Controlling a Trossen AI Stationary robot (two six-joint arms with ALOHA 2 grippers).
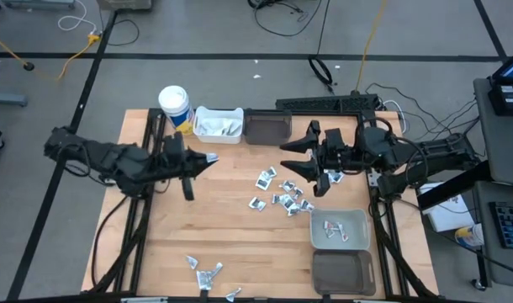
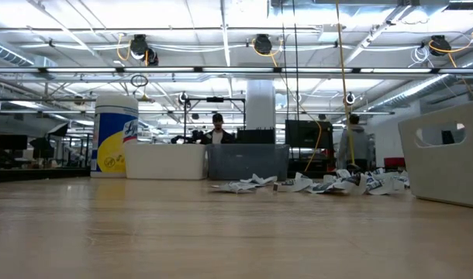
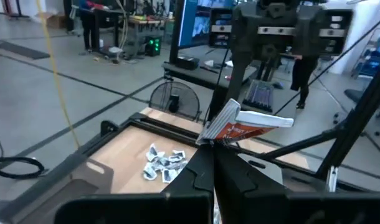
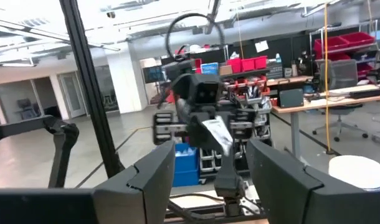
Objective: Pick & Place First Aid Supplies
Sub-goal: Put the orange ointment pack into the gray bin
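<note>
My left gripper [image 1: 204, 160] is raised over the table's left half, pointing level toward the right, and is shut on a first aid packet [image 3: 243, 121], white with red print. My right gripper [image 1: 292, 157] faces it from the right, open, nothing between its fingers [image 4: 212, 165]. In the right wrist view the held packet [image 4: 216, 134] shows in front of the left gripper. A loose pile of first aid supplies [image 1: 283, 194] lies flat on the wood below the right gripper, and also shows in the low view [image 2: 314, 184]. A few more packets [image 1: 204, 271] lie near the front edge. My left gripper pinches one end of the packet [image 3: 210, 138] between its two fingertips. The fingers come level from the table's left. The rest of the packet sticks out past the fingertips, tilted upward and lifted clear of the table.
At the far edge stand a white tub with a blue and yellow label [image 1: 174, 105], a white bin [image 1: 219, 111] with packets in it and a dark bin [image 1: 269, 126]. Near the right front are a grey bin [image 1: 341, 244] holding packets and a dark bin [image 1: 342, 271].
</note>
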